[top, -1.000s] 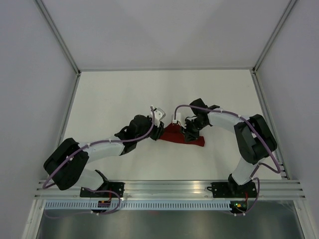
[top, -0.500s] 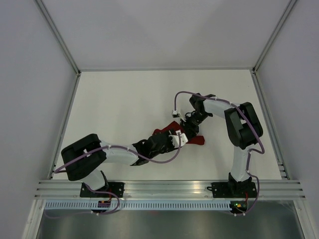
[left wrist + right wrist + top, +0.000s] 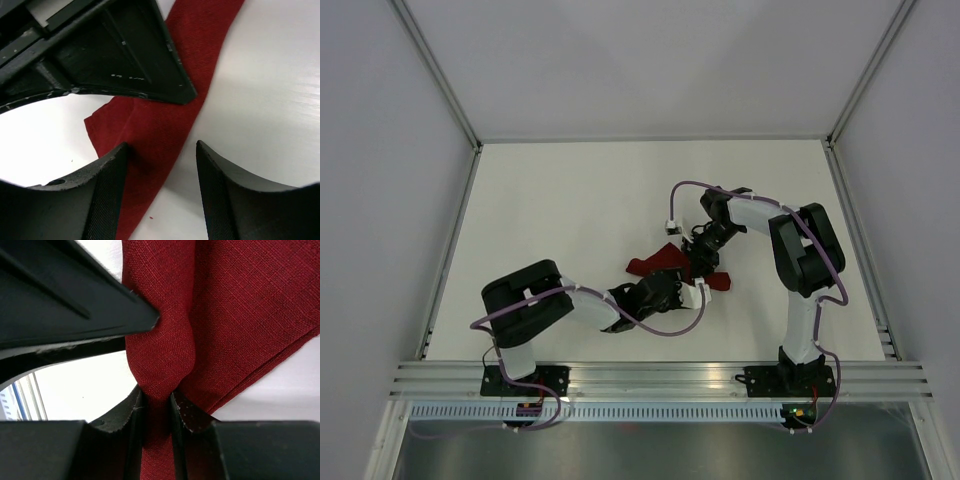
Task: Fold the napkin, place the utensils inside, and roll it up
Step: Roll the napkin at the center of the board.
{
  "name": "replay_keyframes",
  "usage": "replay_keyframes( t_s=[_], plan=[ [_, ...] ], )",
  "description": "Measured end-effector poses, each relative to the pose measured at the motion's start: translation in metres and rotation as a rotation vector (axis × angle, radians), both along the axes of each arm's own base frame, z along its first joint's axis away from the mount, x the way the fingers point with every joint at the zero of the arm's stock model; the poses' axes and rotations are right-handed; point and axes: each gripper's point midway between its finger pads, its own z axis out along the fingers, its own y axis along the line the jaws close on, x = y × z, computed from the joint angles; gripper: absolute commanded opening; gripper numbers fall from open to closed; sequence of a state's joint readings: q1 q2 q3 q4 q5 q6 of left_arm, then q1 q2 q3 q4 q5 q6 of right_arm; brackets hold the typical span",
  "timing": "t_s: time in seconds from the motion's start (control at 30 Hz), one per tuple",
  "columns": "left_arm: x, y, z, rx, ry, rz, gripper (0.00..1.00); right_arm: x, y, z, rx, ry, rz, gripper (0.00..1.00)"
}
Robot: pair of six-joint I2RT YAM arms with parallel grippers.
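Observation:
The dark red napkin (image 3: 647, 265) lies bunched and folded on the white table, mostly covered by both grippers. My right gripper (image 3: 701, 262) is shut on a gathered fold of the napkin (image 3: 160, 360), pinched between its two fingertips. My left gripper (image 3: 682, 288) is open; its fingers straddle a narrow strip of the napkin (image 3: 165, 125) close above the table, one finger (image 3: 107, 190) over the cloth, the other (image 3: 235, 195) over bare table. The right gripper's dark body (image 3: 110, 55) fills the top of the left wrist view. The fork is hidden or out of view.
The white table (image 3: 560, 200) is walled by grey panels with aluminium rails at the left (image 3: 450, 250) and right (image 3: 860, 250). The rail with both arm bases runs along the near edge (image 3: 660, 380). The two wrists sit very close together.
My left arm has swung down and toward the near edge, its gripper now below the right one. The right arm shifted, gripper staying on the napkin.

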State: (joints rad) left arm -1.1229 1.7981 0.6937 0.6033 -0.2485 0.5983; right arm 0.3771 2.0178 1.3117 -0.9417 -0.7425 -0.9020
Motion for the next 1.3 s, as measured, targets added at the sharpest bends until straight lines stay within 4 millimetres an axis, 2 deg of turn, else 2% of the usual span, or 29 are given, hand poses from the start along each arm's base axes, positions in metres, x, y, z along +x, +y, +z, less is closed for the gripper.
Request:
replay_keyframes(
  t_s=[0.1, 0.27, 0.3, 0.4, 0.43, 0.53, 0.6, 0.73, 0.9, 1.03, 1.13, 1.3],
  plan=[
    [0.007, 0.002, 0.0, -0.004, 0.005, 0.011, 0.6, 0.0, 0.0, 0.0, 0.002, 0.003, -0.002, 0.22],
    [0.014, 0.001, -0.005, 0.007, 0.039, 0.024, 0.42, 0.0, 0.0, 0.0, 0.004, 0.007, -0.004, 0.22],
    [0.014, 0.001, -0.005, 0.009, 0.05, 0.026, 0.34, 0.0, 0.0, 0.0, 0.004, 0.007, -0.005, 0.22],
    [0.015, 0.0, -0.006, 0.02, 0.088, 0.029, 0.18, 0.001, -0.001, 0.0, 0.007, 0.008, -0.008, 0.3],
    [0.016, -0.001, -0.006, 0.024, 0.103, 0.029, 0.14, 0.001, -0.001, -0.001, 0.007, 0.008, -0.008, 0.37],
    [0.017, -0.002, -0.007, 0.031, 0.153, 0.03, 0.04, -0.001, -0.001, 0.001, 0.007, 0.019, -0.015, 0.49],
    [0.017, -0.004, -0.007, 0.023, 0.193, 0.024, 0.02, -0.002, -0.001, 0.003, 0.006, 0.019, -0.02, 0.57],
    [0.015, -0.006, -0.007, -0.012, 0.275, -0.006, 0.02, -0.002, -0.003, 0.007, 0.006, 0.018, -0.055, 0.66],
    [0.011, -0.01, -0.006, -0.06, 0.373, -0.04, 0.02, 0.006, -0.012, 0.01, 0.006, -0.042, -0.144, 0.73],
    [0.013, -0.01, -0.006, -0.093, 0.459, -0.046, 0.02, 0.012, -0.017, 0.013, 0.001, -0.106, -0.183, 0.75],
    [0.011, -0.011, -0.007, -0.105, 0.508, -0.054, 0.02, 0.026, -0.022, 0.017, -0.002, -0.159, -0.225, 0.75],
    [0.011, -0.013, -0.008, -0.128, 0.607, -0.074, 0.02, 0.042, -0.034, 0.033, 0.025, -0.249, -0.32, 0.76]
  ],
)
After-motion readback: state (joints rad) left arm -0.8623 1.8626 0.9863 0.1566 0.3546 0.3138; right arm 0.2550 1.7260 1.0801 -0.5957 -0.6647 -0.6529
